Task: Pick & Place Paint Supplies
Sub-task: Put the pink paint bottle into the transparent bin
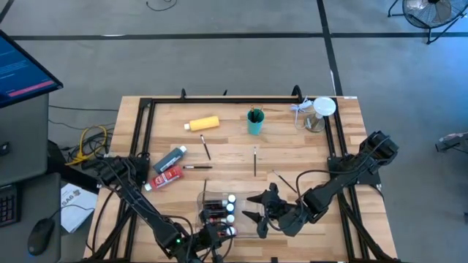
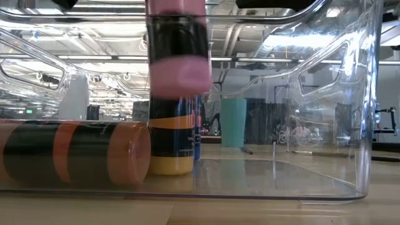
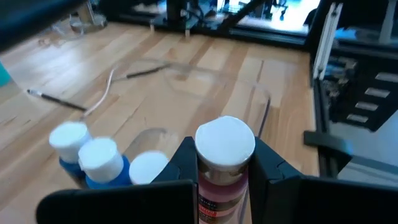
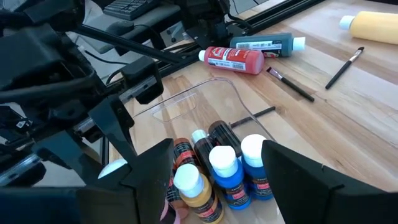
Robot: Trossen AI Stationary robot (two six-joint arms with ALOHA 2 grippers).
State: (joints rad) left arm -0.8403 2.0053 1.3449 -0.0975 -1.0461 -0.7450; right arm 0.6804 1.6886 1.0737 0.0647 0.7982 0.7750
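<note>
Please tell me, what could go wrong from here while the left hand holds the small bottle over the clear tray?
1. The left hand grips a small white-capped pink paint bottle just above the clear rectangular plastic tray, close to the upright blue bottles; lowering it could knock them over.
2. The open right hand sits right beside the tray, so the two arms might collide.

Grey floor crossed by dark tape lines surrounds the wooden table. A monitor stands far left, a fan far right
</note>
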